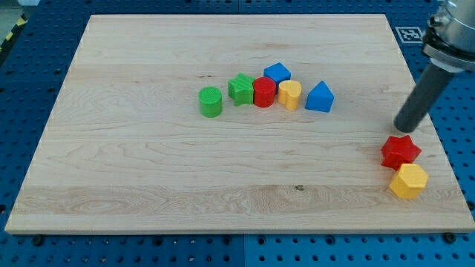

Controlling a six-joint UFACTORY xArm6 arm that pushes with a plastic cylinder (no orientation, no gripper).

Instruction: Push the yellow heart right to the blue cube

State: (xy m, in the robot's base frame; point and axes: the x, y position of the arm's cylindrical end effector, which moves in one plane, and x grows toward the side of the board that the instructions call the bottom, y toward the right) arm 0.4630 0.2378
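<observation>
The yellow heart [290,95] lies near the board's middle, touching a red cylinder [264,92] on its left. The blue cube [277,73] sits just above and behind them, touching or nearly touching the heart. A blue triangular block [320,97] stands a little to the heart's right. My tip [404,129] is far to the view's right, just above the red star [400,151], well away from the heart.
A green star [240,88] and a green cylinder [211,101] extend the row to the left. A yellow hexagon [409,181] lies below the red star near the wooden board's [148,185] right edge.
</observation>
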